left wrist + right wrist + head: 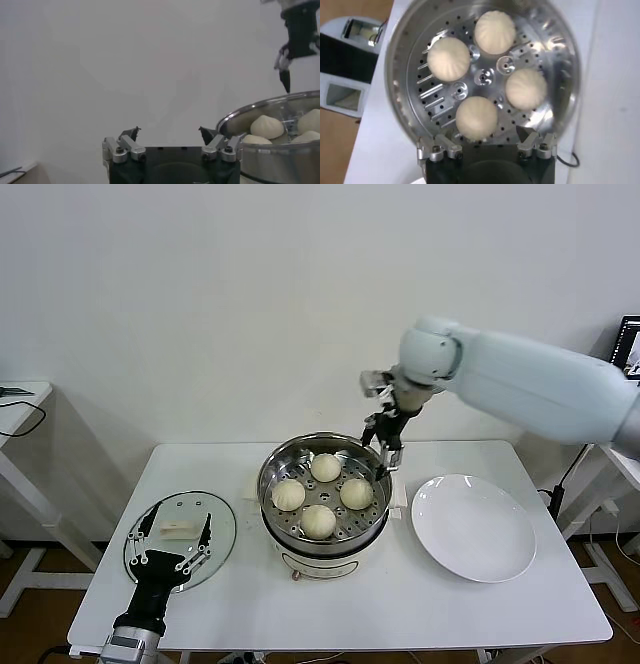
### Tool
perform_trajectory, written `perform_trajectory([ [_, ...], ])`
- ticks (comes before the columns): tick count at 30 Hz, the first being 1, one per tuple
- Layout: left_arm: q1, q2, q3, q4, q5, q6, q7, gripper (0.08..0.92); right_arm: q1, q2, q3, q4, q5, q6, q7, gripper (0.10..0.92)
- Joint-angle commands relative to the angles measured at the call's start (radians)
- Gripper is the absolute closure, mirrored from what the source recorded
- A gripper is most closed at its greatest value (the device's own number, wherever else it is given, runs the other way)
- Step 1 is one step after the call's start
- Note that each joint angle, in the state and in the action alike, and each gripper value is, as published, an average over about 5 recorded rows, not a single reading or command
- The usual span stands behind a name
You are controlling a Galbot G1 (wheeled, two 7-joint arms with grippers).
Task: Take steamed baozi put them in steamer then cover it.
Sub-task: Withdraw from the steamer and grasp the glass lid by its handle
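Cream-white steamed baozi (318, 521), 4 in all, are seated on the perforated tray inside the steamer (272, 469) at table centre. Above its far right rim the right gripper (385, 456) is held released and empty. The cover (222, 536) lies to the left, with the released left gripper (172, 541) above it

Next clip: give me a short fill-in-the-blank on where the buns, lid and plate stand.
1. The steamer tray holds ____ baozi.
2. The glass cover lies on the table on the robot's ____ side of the steamer.
3. The white plate holds ____ baozi.
4. The right gripper, above the steamer's rim, has its jaws ____.

Missing words: four; left; no; open
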Motion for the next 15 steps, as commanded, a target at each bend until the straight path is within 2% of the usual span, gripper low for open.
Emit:
perform_trajectory([
  [1,0.0,-0.006,0.003,-0.004,0.005,0.004,-0.002,0.177,-0.181,-0.241,0.332,0.049,0.073,0.034,0.085,0.203],
  [4,-0.004,-0.009,0.003,-0.007,0.005,0.007,-0.003,0.177,-0.338,-0.295,0.539,0.072,0.119,0.074,0.216,0.203],
  [8,-0.011,-0.013,0.0,-0.007,-0.005,0.008,-0.004,0.177,-0.569,-0.348,0.768,0.117,0.221,0.168,0.473,0.203],
  [15,-0.037,-0.018,0.0,0.0,-0.036,0.017,0.0,0.177,-1.146,-0.377,1.289,0.298,0.334,0.329,0.858,0.203],
])
